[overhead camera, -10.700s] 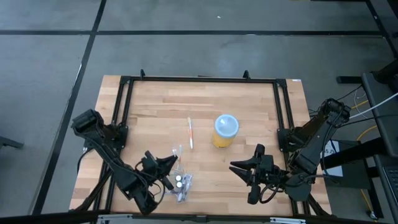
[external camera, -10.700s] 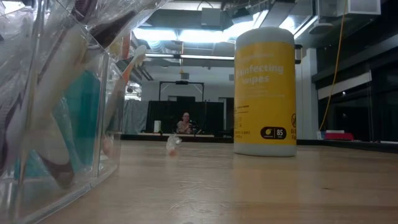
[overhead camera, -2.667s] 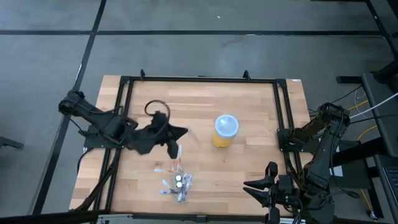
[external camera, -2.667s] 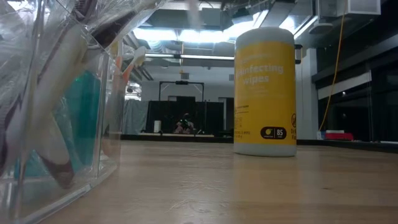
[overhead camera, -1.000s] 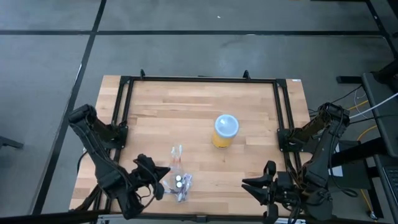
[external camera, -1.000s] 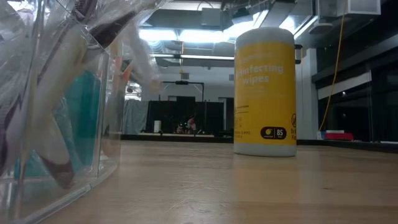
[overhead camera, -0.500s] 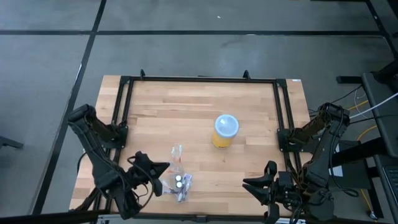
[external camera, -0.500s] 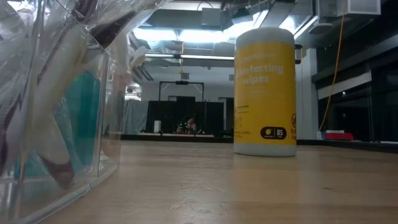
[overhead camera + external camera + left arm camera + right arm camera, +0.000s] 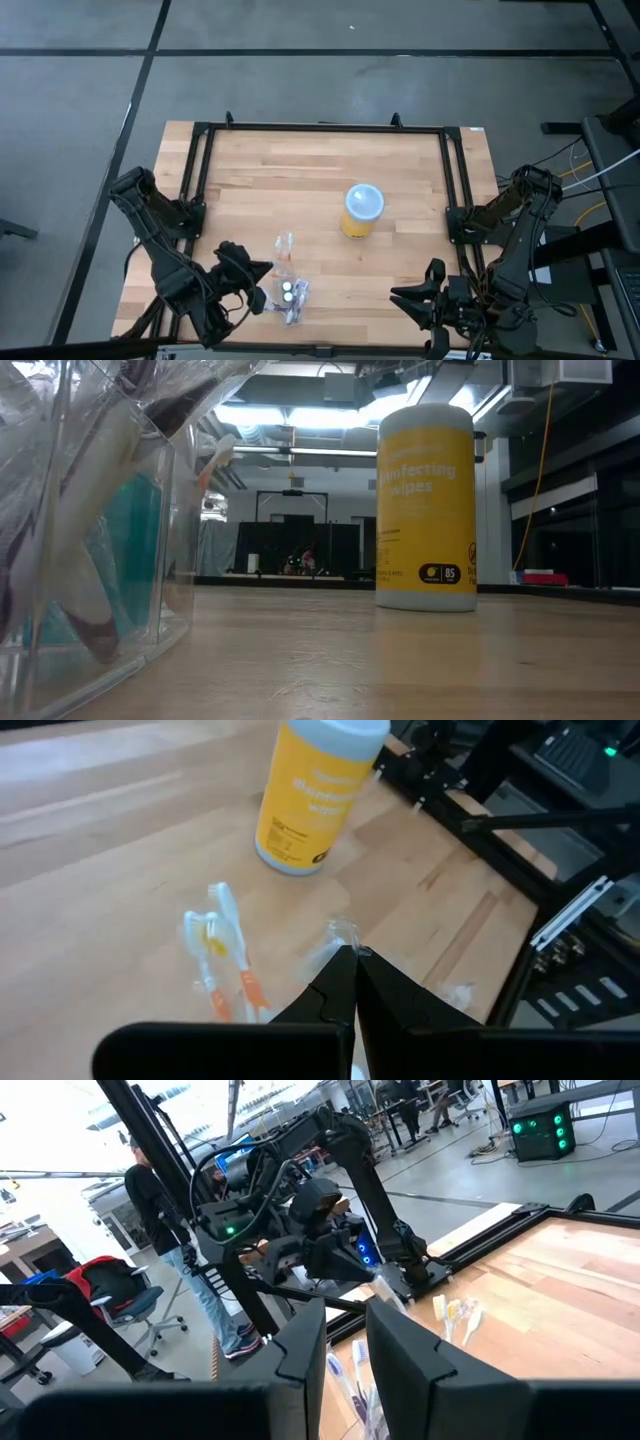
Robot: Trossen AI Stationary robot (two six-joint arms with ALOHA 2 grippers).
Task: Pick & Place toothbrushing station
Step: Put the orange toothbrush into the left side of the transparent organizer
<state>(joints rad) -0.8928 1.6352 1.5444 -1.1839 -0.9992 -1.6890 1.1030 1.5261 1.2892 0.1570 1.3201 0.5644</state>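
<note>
A clear plastic holder stands near the table's front edge, left of centre. Teal tubes point(image 9: 135, 550) are inside it, and toothbrushes point(image 9: 284, 246) stick out of its far end, heads up point(image 9: 214, 925). In the low view one white head with an orange neck point(image 9: 218, 452) leans on the holder wall point(image 9: 170, 560). My left gripper point(image 9: 262, 273) is shut just left of the holder. The yellow wipes canister with a pale-blue top point(image 9: 362, 210) stands upright at mid-table. My right gripper point(image 9: 402, 297) waits open at the front right point(image 9: 345, 1348). My left gripper's shut fingertips point(image 9: 347, 958) hold a clear wrapper well above the holder, coming from the table's left and slanting down. One wrapped toothbrush is between the fingers; the others are beside them.
Black frame rails point(image 9: 320, 127) run along the table's far, left and right sides. Bare wood point(image 9: 300, 165) lies between the holder and the far rail. A person point(image 9: 158, 1190) stands beyond the table's left side in the right wrist view.
In the low view, a white toothbrush head that was swinging above the holder has tipped toward the holder wall. It now leans still against that wall.
</note>
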